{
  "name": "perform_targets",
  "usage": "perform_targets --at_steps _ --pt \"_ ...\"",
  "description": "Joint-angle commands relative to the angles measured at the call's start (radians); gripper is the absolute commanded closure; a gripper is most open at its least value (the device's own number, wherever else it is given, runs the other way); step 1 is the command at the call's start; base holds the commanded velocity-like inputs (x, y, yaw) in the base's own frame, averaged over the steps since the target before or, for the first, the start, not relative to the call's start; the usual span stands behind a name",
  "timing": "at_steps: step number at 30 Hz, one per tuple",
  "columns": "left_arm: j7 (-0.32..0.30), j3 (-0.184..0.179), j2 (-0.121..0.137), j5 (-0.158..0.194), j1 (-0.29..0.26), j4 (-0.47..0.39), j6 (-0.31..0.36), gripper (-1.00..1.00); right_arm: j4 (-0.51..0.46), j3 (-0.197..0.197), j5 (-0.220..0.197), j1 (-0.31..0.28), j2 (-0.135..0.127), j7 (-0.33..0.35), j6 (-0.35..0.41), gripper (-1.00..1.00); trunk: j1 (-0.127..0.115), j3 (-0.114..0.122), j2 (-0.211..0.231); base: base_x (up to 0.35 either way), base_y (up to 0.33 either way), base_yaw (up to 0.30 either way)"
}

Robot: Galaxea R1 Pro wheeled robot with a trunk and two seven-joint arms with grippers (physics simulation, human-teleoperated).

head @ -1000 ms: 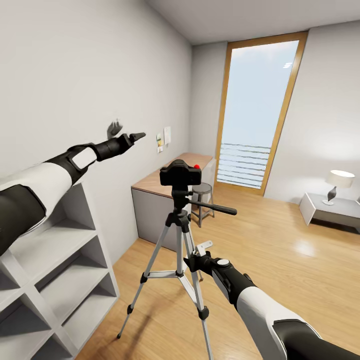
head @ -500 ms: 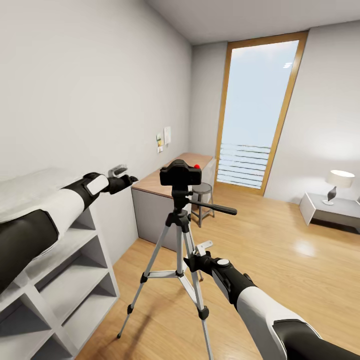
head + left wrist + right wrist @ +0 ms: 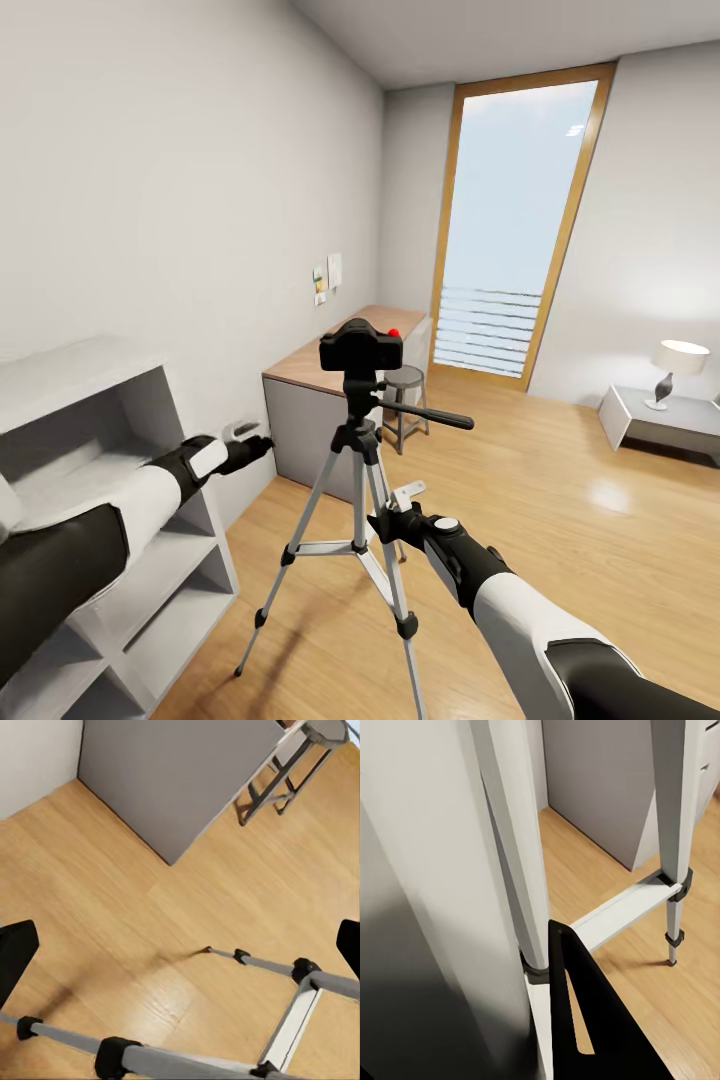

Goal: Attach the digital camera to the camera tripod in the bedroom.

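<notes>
Bedroom: wood-plank floor (image 3: 560, 520), grey desk (image 3: 310, 400) beyond left tool (image 3: 250, 440), which is spread wide, empty; right tool (image 3: 385, 520) at camera tripod (image 3: 360, 500), grip unclear.

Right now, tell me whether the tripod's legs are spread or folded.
Spread. The camera tripod stands upright on the wood floor, its silver legs splayed and braced, with the digital camera on its head.

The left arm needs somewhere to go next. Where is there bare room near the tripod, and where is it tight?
Bare floor lies between the tripod, window and lamp table. It is crowded beside the shelf and desk, and at the tripod's legs, by the right gripper.
</notes>
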Motion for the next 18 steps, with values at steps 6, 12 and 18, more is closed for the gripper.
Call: perform_targets --at_steps 6,12,18 --pt "-0.007 -0.007 -0.005 0.013 0.146 -0.006 -0.267 -1.00 -0.002 0.004 0.007 0.000 0.000 0.006 0.006 1.00 0.001 -0.002 -0.002 0.000 0.000 0.000" --pt "-0.003 0.020 -0.010 0.109 0.292 -0.004 -0.432 -1.00 -0.001 0.004 0.007 0.000 0.000 0.007 0.006 1.00 0.001 -0.002 -0.002 0.000 0.000 0.000" --pt "-0.009 0.033 -0.009 0.300 0.354 -0.007 -0.455 -1.00 0.000 0.004 0.007 0.000 0.000 0.006 0.006 1.00 0.001 -0.002 -0.002 0.000 0.000 0.000"
